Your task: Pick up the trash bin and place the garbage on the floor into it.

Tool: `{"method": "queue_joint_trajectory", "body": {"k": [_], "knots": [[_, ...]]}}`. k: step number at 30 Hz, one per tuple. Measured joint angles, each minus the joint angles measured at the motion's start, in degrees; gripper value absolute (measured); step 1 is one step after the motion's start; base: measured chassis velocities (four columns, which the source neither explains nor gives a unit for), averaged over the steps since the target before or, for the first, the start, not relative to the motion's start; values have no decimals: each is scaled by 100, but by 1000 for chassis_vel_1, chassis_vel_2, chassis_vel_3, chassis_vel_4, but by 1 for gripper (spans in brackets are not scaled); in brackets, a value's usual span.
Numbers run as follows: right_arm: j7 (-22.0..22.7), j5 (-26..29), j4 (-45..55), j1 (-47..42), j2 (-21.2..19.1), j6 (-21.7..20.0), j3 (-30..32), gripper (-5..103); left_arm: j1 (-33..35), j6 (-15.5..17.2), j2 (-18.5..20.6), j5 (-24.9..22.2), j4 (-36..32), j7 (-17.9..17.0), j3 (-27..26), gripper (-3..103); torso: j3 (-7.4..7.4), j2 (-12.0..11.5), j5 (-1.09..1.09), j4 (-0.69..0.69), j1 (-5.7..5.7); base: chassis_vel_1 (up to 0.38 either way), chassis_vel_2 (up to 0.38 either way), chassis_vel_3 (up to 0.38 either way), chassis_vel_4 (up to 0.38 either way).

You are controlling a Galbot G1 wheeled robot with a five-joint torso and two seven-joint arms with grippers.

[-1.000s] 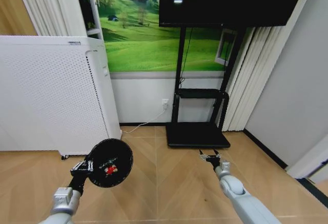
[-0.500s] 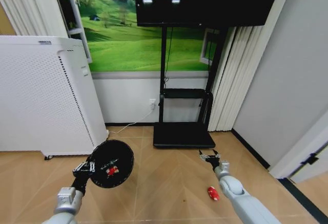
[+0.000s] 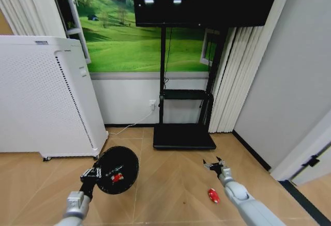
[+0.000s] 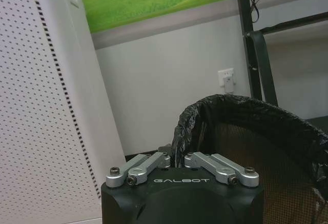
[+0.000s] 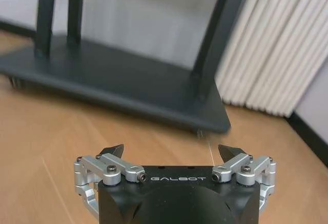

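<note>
My left gripper (image 3: pixel 93 174) is shut on the rim of the trash bin (image 3: pixel 126 161), a small black mesh basket held off the floor with its mouth tipped toward me. A red-and-white bit of garbage (image 3: pixel 117 176) lies inside it. In the left wrist view the left gripper (image 4: pixel 174 156) pinches the bin's black-lined rim (image 4: pixel 246 106). A flattened red piece of garbage (image 3: pixel 213 195) lies on the wood floor. My right gripper (image 3: pixel 217 165) hangs open just beyond and above that piece. In the right wrist view the right gripper (image 5: pixel 172 151) holds nothing.
A tall white perforated cabinet (image 3: pixel 46 96) stands at the left against the wall. A black TV stand (image 3: pixel 183 135) with a flat base sits straight ahead; its base (image 5: pixel 118 90) lies close before the right gripper. Pale curtains (image 3: pixel 235 76) and a grey wall close the right side.
The camera has turned to the right, which brought the red piece on the floor out from behind my right arm. Both arms sit slightly lower in the picture, and the bin is still held.
</note>
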Motion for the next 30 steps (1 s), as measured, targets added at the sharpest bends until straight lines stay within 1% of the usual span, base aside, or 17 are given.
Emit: {"method": "queue_joint_trajectory", "body": {"k": [2,3,4,7,11,13,16,21,23,30], "knots": [[-50,-42,-349,15,-59,-29,-174,100,-86,-9,43,28,94,7,113,7,0,0,1,0,0,0,0,0,0],[-100,-91,-552,15,-96,-29,-287,100,-146,-13,73,30,125,8,171,7,0,0,1,-3,0,0,0,0,0],[-100,-91,-552,15,-96,-29,-287,100,-146,-13,73,30,125,8,171,7,0,0,1,-3,0,0,0,0,0],[-211,-108,-844,10,-187,-5,-482,100,-245,-25,126,29,203,22,262,7,0,0,0,1,0,0,0,0,0],[-314,-111,-894,-91,-300,67,-593,100,-308,-59,145,27,289,33,304,7,0,0,0,3,0,0,0,0,0],[-398,-131,-876,-220,-387,108,-662,100,-365,-94,157,22,370,40,333,7,0,0,0,0,0,0,0,0,0],[-480,-162,-895,-296,-441,145,-750,100,-430,-108,176,11,443,45,380,7,0,0,-1,-1,0,0,0,0,0],[-577,-253,-1107,-266,-444,229,-942,100,-507,-108,207,-4,481,47,474,7,0,0,0,0,0,0,0,0,0],[-671,-387,-1321,-153,-381,278,-1055,100,-558,-90,208,-12,509,45,522,7,0,0,-1,1,0,0,0,0,0],[-709,-434,-1544,-48,-304,289,-1209,100,-582,-74,197,-12,550,42,555,7,0,0,0,1,0,0,0,0,0]]}}
